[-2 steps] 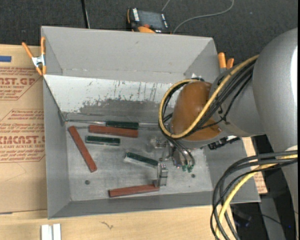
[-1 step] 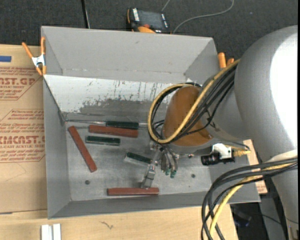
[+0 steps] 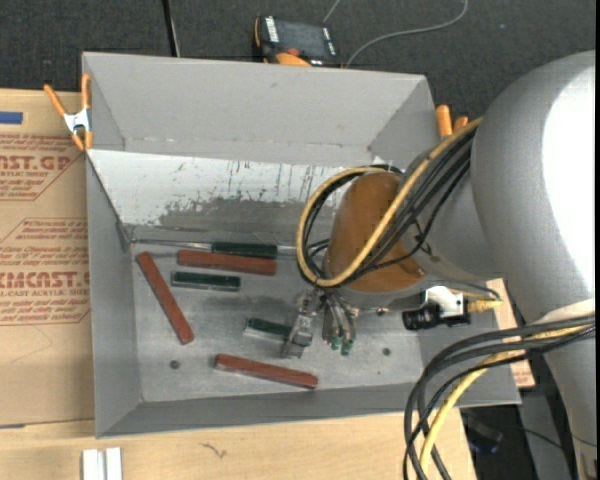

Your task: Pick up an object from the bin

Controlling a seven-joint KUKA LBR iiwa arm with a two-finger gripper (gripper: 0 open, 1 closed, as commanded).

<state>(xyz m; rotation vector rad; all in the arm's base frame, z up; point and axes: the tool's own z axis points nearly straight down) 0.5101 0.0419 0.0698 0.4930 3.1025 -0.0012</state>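
Dark green stick (image 3: pixel 268 325) was found just beside the spread, empty gripper (image 3: pixel 320 336); centring over it was judged needed.

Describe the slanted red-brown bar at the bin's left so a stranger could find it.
Find the grey bin, then its floor's left side. A long red-brown bar lies there. The other two red-brown bars lie nearly level; this one slants steeply.

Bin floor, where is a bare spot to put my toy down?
The bin floor is bare in its near left corner, between the slanted red-brown stick and the lowest red-brown stick, and right of the gripper by the near wall. The middle is crowded: another red-brown stick and dark green sticks.
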